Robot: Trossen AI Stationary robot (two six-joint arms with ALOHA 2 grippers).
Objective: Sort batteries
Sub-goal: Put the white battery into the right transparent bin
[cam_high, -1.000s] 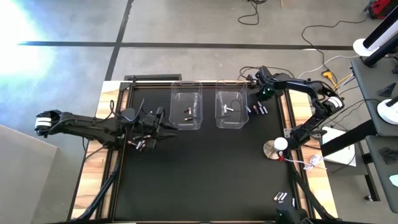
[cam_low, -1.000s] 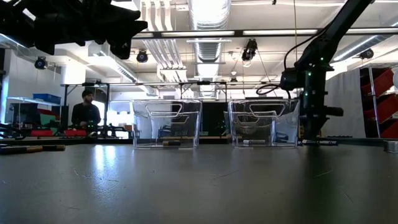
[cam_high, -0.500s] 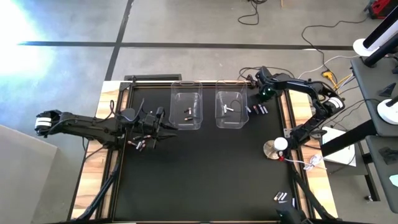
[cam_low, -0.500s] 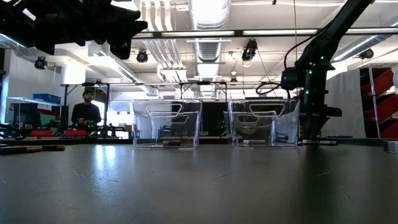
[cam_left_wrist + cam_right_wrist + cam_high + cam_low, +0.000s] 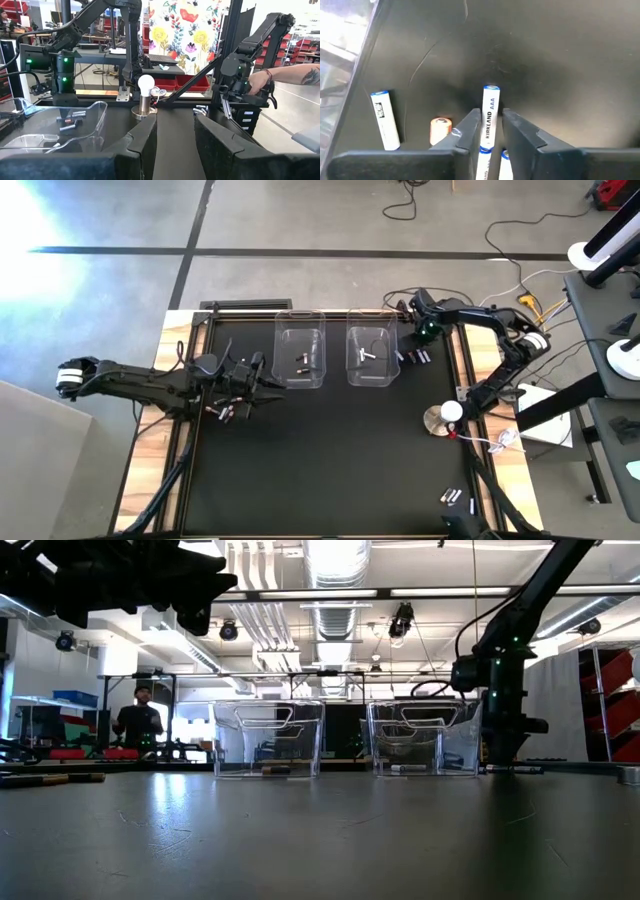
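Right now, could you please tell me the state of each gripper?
Left gripper: open, holding nothing, at the table's left side.
Right gripper: fingers either side of a white battery by the right bin, not visibly clamped.

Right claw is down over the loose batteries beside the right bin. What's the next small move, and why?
Probably close the right claw. In its wrist view the two fingers straddle a white battery marked Kirkland AAA, with a gap on each side, so it looks lined up but not yet gripped. A second white battery and a copper-coloured one lie apart, clear of the fingers.
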